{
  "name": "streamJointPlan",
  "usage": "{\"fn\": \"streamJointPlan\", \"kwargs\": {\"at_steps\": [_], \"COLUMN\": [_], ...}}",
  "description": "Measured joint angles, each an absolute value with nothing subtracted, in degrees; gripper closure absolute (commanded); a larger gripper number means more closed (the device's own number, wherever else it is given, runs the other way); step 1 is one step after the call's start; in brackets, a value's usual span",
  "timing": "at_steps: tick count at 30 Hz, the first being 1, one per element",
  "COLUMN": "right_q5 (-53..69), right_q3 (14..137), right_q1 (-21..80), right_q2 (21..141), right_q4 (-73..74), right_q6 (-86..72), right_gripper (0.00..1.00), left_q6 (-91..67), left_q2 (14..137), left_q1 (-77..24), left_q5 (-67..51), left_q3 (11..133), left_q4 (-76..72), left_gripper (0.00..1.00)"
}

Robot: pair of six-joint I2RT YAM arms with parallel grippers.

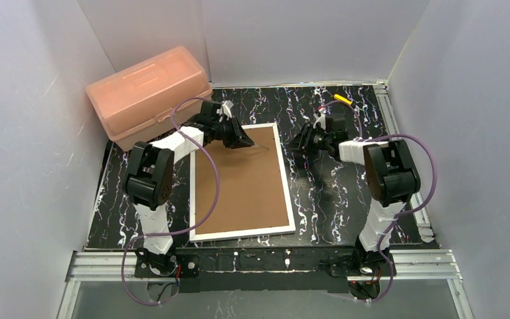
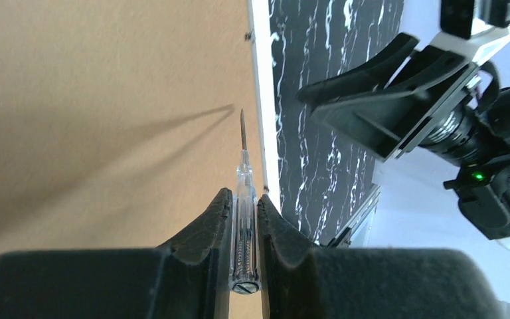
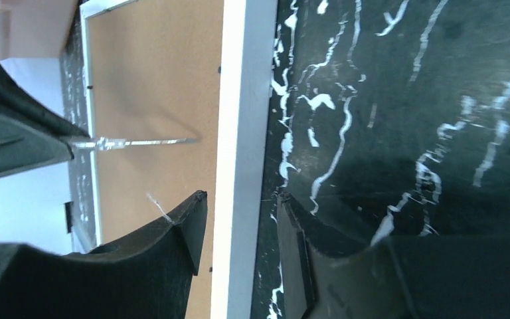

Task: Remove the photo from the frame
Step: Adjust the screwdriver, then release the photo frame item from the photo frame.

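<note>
**A:** Far left at the back: pink box [image 1: 149, 93]. Next over, left gripper [image 2: 242, 203] is clamped on a clear-handled screwdriver [image 2: 244, 173], tip over the frame [image 1: 239, 193], on its brown back near the right border.

**B:** Frame's where exactly?

**A:** Mid table [image 1: 332, 193], flat, back up. Can't see the photo tbh. Right gripper [image 3: 240, 206] has jaws apart: both fingers over the table, just right of the white border.

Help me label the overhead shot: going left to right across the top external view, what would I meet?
In order: pink box → frame → right end effector. The left end effector overlaps the frame, so it is left out.
</note>
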State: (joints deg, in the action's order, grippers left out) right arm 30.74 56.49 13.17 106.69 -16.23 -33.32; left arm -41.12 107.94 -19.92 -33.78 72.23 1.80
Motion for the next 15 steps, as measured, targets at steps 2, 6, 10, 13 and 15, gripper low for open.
{"fn": "streamJointPlan", "kwargs": {"at_steps": [2, 6, 10, 13, 15], "right_q5": [32.4, 34.8, 36.0, 36.3, 36.5], "right_q3": [57.2, 60.8, 62.7, 63.2, 63.8], "right_q1": [13.5, 14.1, 14.0, 14.0, 14.1], "right_q2": [108.4, 111.6, 114.6, 116.9, 118.6], "right_q4": [-17.4, -21.1, -25.0, -25.9, -26.2], "right_q6": [-35.3, -37.9, -40.1, -40.7, -41.0], "right_gripper": [0.54, 0.55, 0.56, 0.57, 0.59], "left_q6": [-41.2, -41.5, -42.0, -42.3, -42.6], "left_q2": [109.8, 111.5, 112.6, 113.6, 114.0], "left_q1": [-19.9, -19.9, -19.6, -19.4, -19.3], "left_q5": [-33.8, -33.9, -34.0, -33.9, -33.9], "left_q3": [74.9, 78.3, 79.4, 79.8, 80.0], "left_q4": [1.8, 1.7, 1.9, 2.3, 2.4], "left_gripper": [1.00, 1.00, 1.00, 1.00, 1.00]}}
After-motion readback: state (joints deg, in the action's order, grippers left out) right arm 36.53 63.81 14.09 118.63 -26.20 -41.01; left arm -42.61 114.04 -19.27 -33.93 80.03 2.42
